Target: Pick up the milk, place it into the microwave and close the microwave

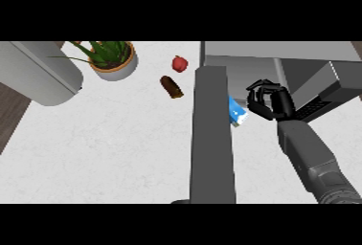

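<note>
While the right hand (pixel 268 101), fingers curled and empty, hovers centre-right beside the milk (pixel 237 111), grasping is over; next: pull back from it.

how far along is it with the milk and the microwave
The milk carton is off the open counter, at the microwave's opening and partly hidden behind the open door. The right hand is beside it, fingers curled, apparently not holding it. Whether the carton is fully inside is unclear. Closing the door remains.
</note>
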